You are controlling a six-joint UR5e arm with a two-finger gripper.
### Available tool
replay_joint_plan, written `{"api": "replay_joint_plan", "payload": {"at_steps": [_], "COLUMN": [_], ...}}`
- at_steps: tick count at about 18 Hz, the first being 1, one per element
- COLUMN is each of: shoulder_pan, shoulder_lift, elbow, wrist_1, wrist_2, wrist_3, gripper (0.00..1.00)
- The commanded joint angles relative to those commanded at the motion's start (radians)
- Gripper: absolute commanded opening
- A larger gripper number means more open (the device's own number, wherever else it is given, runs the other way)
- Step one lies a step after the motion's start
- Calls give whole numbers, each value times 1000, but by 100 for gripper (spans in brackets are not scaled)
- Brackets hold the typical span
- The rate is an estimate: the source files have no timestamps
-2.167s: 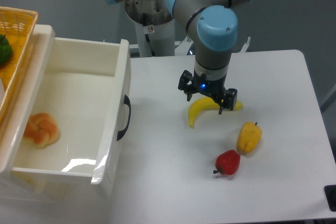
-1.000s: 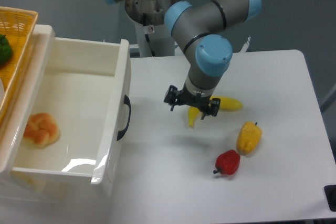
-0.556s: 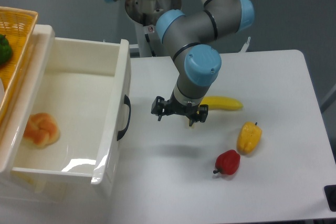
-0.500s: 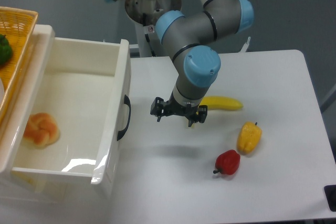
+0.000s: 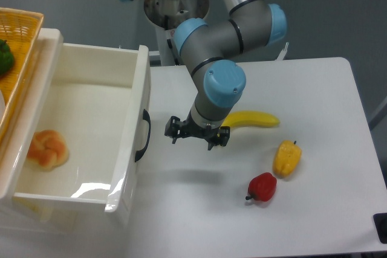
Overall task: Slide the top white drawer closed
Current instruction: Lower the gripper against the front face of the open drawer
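The top white drawer (image 5: 91,131) stands pulled well out over the left edge of the surface (image 5: 314,222), its front panel and black curved handle (image 5: 144,135) facing right. Inside it, near the left wall, lies an orange pastry-like piece (image 5: 45,148). The end effector (image 5: 193,139) hangs above the surface just right of that handle, not touching it, its two fingers spread apart and holding nothing. Right of it a banana (image 5: 254,118) lies flat on the surface, partly behind the arm's wrist. Toward the right edge sit a yellow bell pepper (image 5: 286,158) and, nearer the front, a red bell pepper (image 5: 262,187), close together. A woven yellow basket (image 5: 18,46) peeks in at the top left corner.
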Motion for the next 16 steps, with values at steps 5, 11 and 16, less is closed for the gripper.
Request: {"api": "replay_joint_plan", "payload": {"at_steps": [5, 11, 16], "shoulder_pan": [-12, -25, -28], "shoulder_lift": [-11, -12, -14], "elbow": [5, 11, 11], "wrist_1": [3, 3, 2], "wrist_2": [0, 0, 0], "wrist_3": [-17, -31, -32], "gripper": [100, 100, 100]}}
